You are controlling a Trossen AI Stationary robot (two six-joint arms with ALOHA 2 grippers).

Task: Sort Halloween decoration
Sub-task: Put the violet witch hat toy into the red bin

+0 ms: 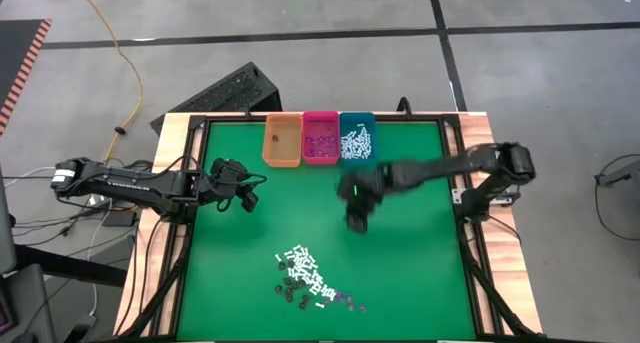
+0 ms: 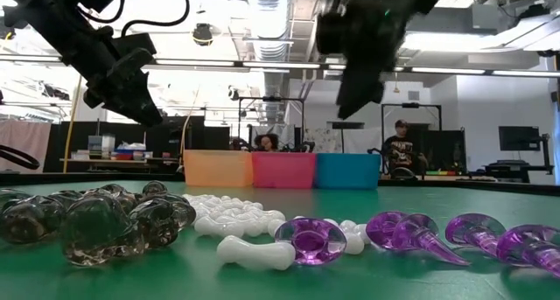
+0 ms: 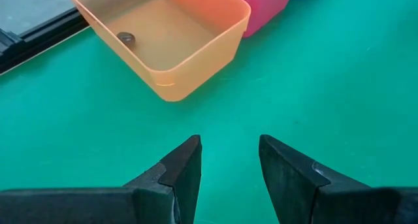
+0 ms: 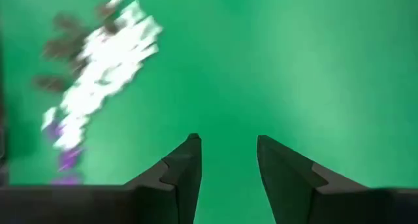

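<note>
A heap of tiny Halloween decoration pieces (image 1: 308, 279), white sticks, purple bits and dark bits, lies on the green mat near the table's front edge; the low view shows them close up (image 2: 262, 234). My right gripper (image 1: 357, 219) hangs open above the mat's middle, between the bins and the heap, with nothing between its fingers (image 4: 228, 160). My left gripper (image 1: 248, 197) stands open over the mat's left part, near the orange bin (image 3: 171, 36), and holds nothing (image 3: 228, 162).
Three bins stand in a row at the far edge: orange (image 1: 283, 141) with one dark piece inside, pink (image 1: 321, 138) with purple bits, teal (image 1: 357, 139) with white sticks. Bare green mat (image 1: 420, 243) lies right of the heap. People sit in the room beyond.
</note>
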